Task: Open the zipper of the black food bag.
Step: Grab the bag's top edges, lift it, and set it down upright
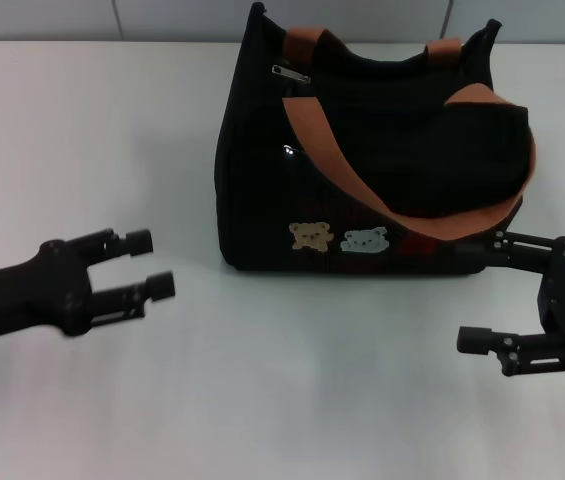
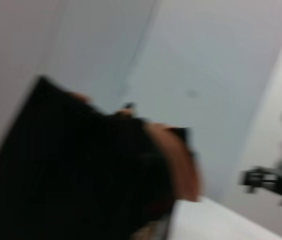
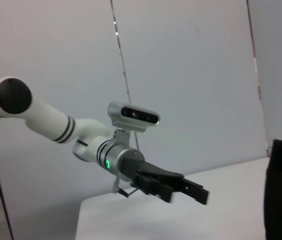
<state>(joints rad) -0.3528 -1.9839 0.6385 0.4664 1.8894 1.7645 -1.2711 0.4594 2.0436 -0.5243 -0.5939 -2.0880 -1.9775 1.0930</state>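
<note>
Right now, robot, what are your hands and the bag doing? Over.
Left gripper open, left of bag, clear. Right gripper open by bag's right corner. Zipper shut, pull untouched. Strap lies across bag top.

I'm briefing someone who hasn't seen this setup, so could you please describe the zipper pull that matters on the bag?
Find the black food bag standing on the white table, beyond both open claws. Follow its top rim to the corner on the robot's left side, where the zipper ends in a small silver pull tab. It sits well above the bear patches, and differs from the tiny bright spot lower on the front panel.
</note>
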